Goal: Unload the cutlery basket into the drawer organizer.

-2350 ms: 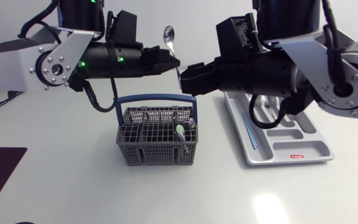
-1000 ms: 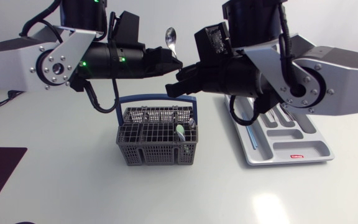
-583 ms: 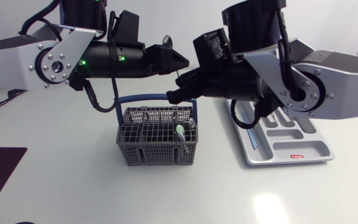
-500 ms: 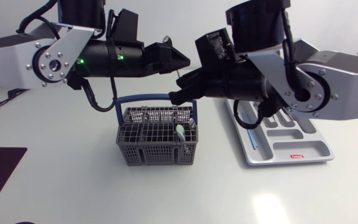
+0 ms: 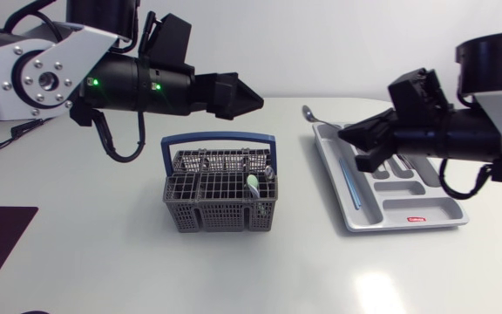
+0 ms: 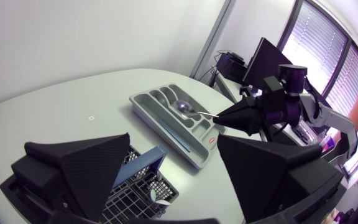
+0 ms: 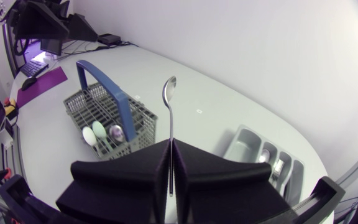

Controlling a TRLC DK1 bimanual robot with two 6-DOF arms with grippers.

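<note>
Spoon [image 5: 308, 112] to the organizer [image 5: 408, 212]

Right of centre, our right gripper [image 5: 353, 139] pinches the spoon by its handle, the bowl poking past the organizer's upper-left corner. We should line it up along a long slot and lower it before letting go. Our left gripper [image 5: 253, 95] hangs spread and empty above the basket [image 5: 220, 205].

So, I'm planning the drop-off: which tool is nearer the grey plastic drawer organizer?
Right. The right tool, shut on a silver metal spoon, hangs above the grey plastic drawer organizer; the open left tool is above the grey mesh cutlery basket.
</note>
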